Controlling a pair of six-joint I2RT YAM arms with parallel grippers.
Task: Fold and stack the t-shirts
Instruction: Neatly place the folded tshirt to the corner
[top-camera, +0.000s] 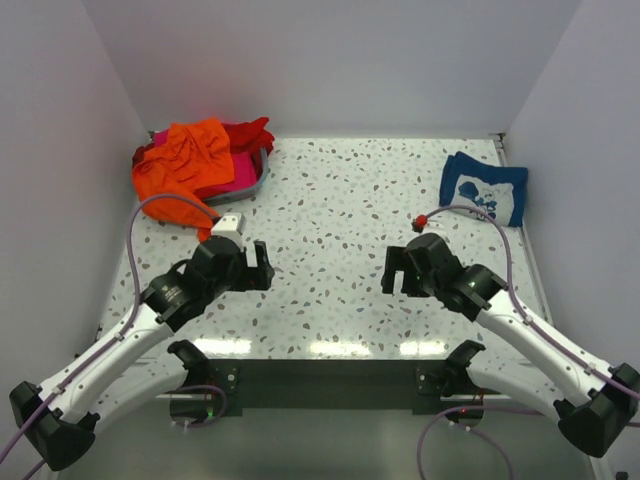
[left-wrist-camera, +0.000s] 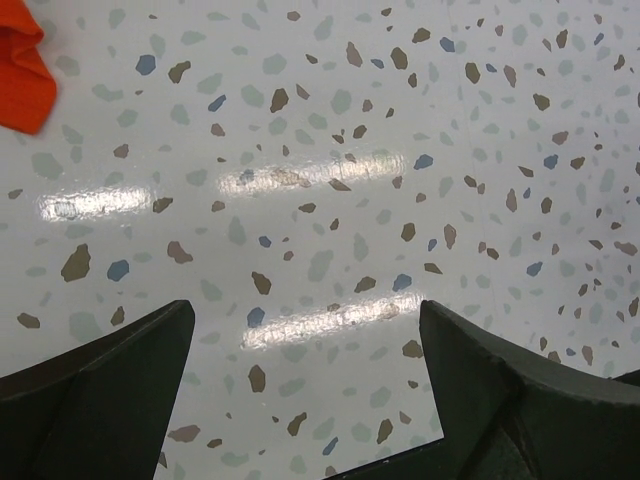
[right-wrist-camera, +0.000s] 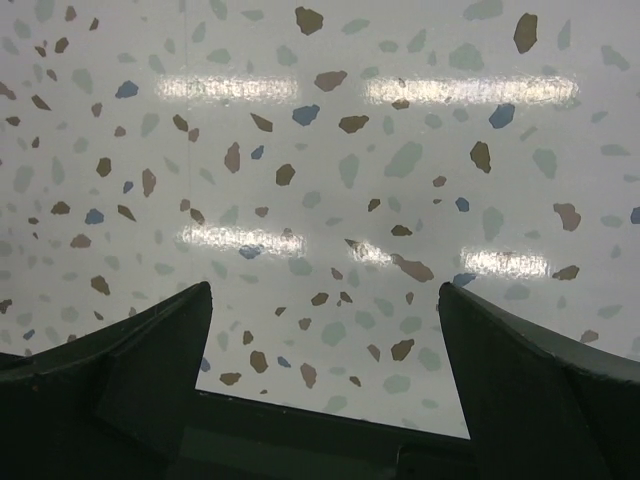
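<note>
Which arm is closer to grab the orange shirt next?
Probably left. The open left gripper hovers nearer the orange shirt, whose edge shows in its wrist view; the right gripper is farther away.

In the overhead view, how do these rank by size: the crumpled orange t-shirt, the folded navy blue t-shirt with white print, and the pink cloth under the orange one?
1. crumpled orange t-shirt
2. folded navy blue t-shirt
3. pink cloth, though only a small patch shows
</note>
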